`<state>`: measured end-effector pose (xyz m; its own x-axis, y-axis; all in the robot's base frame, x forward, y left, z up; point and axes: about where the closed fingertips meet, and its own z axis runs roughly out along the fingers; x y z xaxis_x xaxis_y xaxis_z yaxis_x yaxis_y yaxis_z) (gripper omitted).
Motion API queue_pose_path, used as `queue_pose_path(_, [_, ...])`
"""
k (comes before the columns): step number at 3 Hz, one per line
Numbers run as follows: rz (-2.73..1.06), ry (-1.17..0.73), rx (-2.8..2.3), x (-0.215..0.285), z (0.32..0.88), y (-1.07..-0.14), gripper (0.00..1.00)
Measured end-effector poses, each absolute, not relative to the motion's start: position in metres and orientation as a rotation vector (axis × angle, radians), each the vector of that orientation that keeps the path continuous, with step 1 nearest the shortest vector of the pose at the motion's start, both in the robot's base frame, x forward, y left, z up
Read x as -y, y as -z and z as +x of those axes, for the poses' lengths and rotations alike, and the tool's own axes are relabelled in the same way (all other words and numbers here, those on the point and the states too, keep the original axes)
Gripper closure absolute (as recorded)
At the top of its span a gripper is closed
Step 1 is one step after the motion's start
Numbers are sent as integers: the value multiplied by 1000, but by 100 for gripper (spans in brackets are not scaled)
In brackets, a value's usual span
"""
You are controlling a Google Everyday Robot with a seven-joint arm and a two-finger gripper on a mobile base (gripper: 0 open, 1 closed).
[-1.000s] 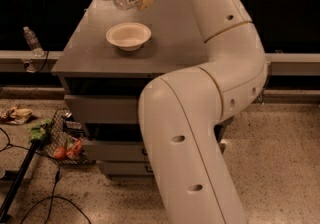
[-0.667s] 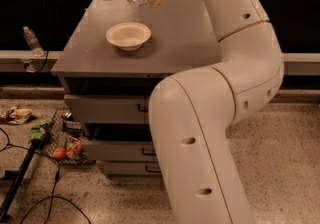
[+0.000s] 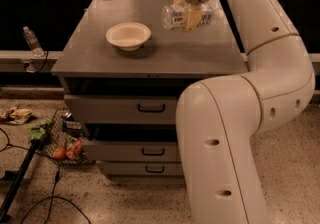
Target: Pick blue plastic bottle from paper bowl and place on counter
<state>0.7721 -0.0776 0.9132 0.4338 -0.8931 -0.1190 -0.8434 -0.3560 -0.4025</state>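
Note:
My gripper [image 3: 192, 16] is shut on the blue plastic bottle [image 3: 175, 16], a clear bottle with a pale label, held on its side above the counter [image 3: 190, 50]. The bottle hangs to the right of the paper bowl [image 3: 128, 35] and apart from it. The cream-white bowl sits empty on the counter's left half. My white arm comes down from the top and curves round the right side of the cabinet.
A small thin clear bottle [image 3: 32, 41] stands on a ledge at the far left. The cabinet has black-handled drawers [image 3: 151, 108]. Litter and a wire basket [image 3: 62, 140] lie on the floor at lower left, with a black pole and cables.
My gripper has carried the bottle to the right and lower, away from above the bowl toward the counter's right half.

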Motion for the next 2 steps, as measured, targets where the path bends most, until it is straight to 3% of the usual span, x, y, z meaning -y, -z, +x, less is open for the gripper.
queue_pose_path(1, [-2293, 100, -1558, 95, 768, -884, 76])
queue_pose_path(2, [-2354, 42, -1539, 80, 767, -861, 54])
